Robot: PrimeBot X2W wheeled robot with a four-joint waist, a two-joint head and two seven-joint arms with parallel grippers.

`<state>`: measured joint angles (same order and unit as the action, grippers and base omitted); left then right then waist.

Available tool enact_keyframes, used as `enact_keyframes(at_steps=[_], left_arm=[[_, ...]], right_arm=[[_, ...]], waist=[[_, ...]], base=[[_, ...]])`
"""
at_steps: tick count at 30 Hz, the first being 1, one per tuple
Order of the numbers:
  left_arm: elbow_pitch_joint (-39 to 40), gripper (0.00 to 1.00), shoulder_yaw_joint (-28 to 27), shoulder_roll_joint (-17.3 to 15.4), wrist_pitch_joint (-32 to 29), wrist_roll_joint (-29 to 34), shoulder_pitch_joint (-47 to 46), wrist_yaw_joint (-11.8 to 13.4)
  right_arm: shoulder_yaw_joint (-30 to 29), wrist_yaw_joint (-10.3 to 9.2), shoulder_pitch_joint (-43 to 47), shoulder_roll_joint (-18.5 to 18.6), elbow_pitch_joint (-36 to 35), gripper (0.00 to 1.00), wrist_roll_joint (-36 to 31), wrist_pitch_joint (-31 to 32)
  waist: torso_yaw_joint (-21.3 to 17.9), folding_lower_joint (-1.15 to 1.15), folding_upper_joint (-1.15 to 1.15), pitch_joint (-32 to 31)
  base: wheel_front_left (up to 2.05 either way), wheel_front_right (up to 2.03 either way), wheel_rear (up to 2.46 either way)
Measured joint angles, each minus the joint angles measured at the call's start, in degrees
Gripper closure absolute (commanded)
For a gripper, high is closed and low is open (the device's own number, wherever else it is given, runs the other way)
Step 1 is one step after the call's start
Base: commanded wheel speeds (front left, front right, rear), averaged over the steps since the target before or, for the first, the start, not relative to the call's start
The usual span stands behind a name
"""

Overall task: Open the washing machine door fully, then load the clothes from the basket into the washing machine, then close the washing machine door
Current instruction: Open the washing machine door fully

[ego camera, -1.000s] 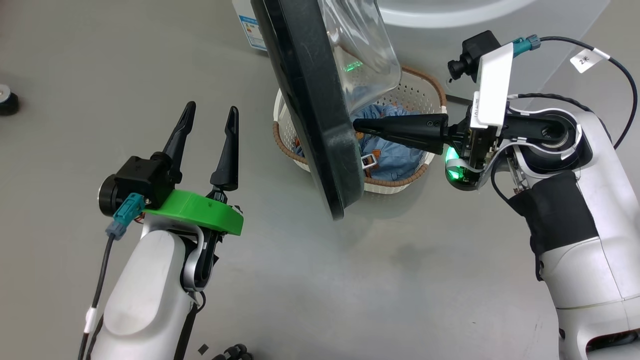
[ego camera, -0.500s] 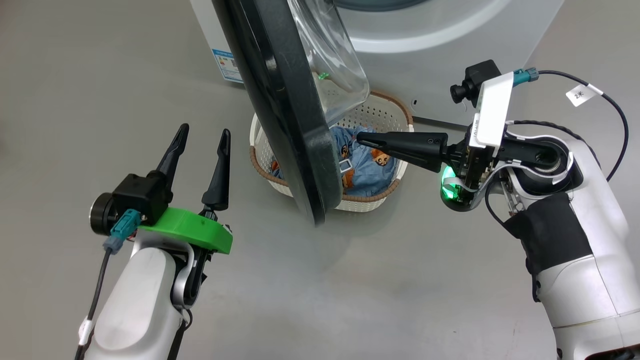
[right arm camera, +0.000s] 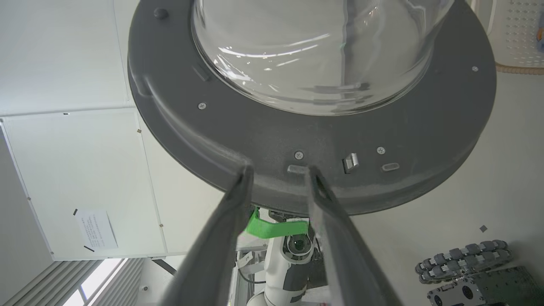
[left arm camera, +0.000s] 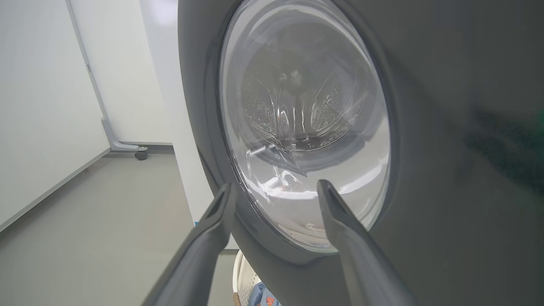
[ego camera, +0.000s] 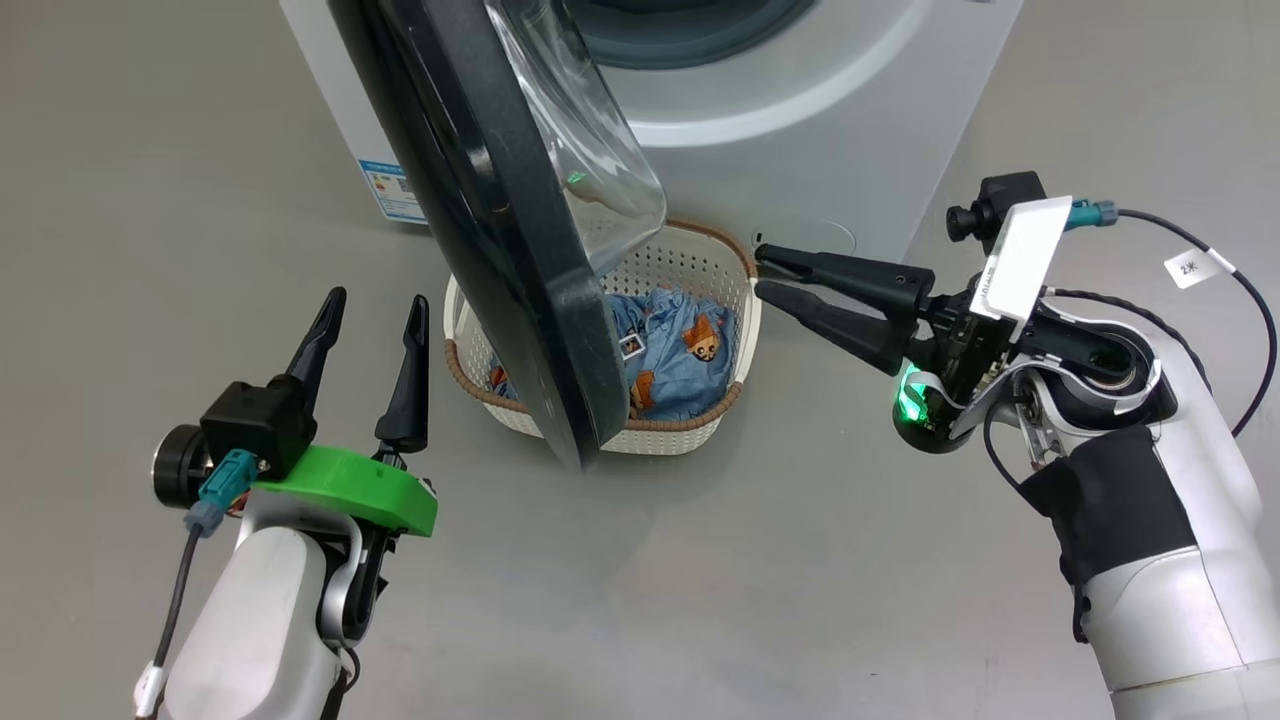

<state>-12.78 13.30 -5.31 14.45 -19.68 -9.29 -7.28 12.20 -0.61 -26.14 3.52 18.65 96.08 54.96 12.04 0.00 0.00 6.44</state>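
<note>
Right of the basket, I read my right hand slightly open and empty; left hand wider open, also empty.

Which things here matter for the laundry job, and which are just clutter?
Job: washing machine door, washing machine, basket, clothes inside it, left gripper and right gripper, both with fingers apart and empty.

Lying about: wall notice, castor foot, cable tag.
</note>
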Motion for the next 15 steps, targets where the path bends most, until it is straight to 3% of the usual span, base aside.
enact_keyframes(at_steps=[1, 6, 15], left_arm=[[0.0, 0.00, -0.1, -0.1, 0.0, 0.0, 0.1, 0.0], [0.1, 0.00, -1.0, -0.7, 0.0, -0.1, 0.7, 0.0], [0.3, 0.00, -1.0, -1.0, 0.0, -0.1, 1.2, 0.0]], right_arm=[[-0.3, 0.01, 0.3, 0.0, 0.1, 0.00, 0.5, -0.5], [-2.9, 1.20, 1.8, -0.1, 0.3, 0.00, 0.1, -3.9], [-8.2, 5.87, 2.4, 0.2, -1.5, 0.00, -3.2, -12.5]], waist=[[-0.4, 0.00, 0.00, -0.2], [-2.0, 0.00, 0.00, -0.8], [-3.5, 0.00, 0.00, -1.4]], base=[[0.00, 0.00, 0.00], [0.00, 0.00, 0.00], [0.00, 0.00, 0.00]])
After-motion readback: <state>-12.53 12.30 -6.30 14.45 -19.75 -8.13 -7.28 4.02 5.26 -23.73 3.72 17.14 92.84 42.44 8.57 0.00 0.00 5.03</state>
